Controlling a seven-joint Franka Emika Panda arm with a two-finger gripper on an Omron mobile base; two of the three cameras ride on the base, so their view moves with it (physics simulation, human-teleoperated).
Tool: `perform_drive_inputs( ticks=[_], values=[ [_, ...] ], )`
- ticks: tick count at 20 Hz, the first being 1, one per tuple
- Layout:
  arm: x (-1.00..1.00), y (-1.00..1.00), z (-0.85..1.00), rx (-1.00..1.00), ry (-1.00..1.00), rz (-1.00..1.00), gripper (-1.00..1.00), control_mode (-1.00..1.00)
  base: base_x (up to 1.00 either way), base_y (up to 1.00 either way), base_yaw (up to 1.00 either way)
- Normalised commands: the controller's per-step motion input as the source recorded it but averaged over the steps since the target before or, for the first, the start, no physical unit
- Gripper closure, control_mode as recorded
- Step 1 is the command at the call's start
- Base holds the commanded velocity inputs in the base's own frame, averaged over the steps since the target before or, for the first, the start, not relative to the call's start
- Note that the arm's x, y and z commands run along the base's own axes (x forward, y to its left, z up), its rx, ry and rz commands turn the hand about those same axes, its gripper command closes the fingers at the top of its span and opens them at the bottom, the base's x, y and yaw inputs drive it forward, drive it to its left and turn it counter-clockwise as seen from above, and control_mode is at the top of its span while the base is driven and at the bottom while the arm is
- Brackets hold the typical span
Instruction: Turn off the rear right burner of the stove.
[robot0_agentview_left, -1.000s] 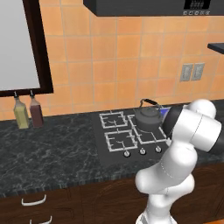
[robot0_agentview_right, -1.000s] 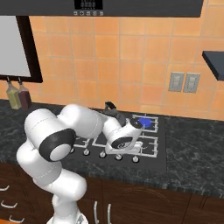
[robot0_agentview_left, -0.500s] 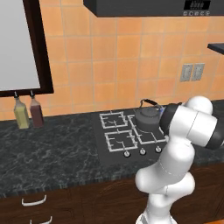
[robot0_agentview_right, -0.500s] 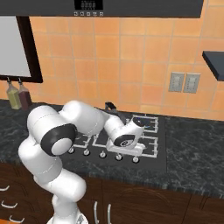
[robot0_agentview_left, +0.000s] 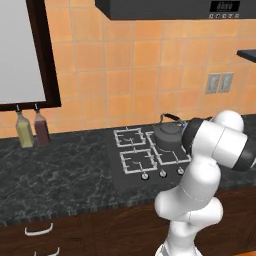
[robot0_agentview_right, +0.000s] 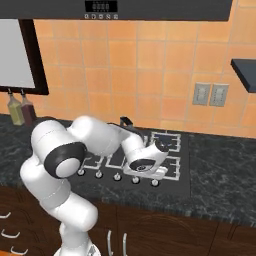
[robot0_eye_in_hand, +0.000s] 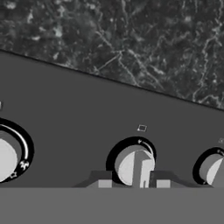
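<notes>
Hand was down at the stove (robot0_agentview_left: 131, 172) front edge, gripper (robot0_eye_in_hand: 133, 183) straddling the second knob (robot0_eye_in_hand: 133, 165) from the right: fingers set narrowly either side of its ridge, and I couldn't tell if they were actually pinching it. Rear right burner (robot0_agentview_right: 166, 140) sat behind that knob, right of the kettle (robot0_agentview_left: 169, 134); no blue glow visible. I'd judge we're at the knob-turning step; next, confirm flame off, then release and retract
</notes>
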Motion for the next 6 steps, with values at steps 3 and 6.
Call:
perform_drive_inputs(
  ticks=[3,6],
  values=[
    [0.00,0.12,0.00,-0.06,0.00,0.00,1.00,-1.00,0.00,0.00,0.00],
    [0.00,0.00,0.00,0.02,0.00,0.00,1.00,-1.00,0.00,0.00,0.00]
  ],
)
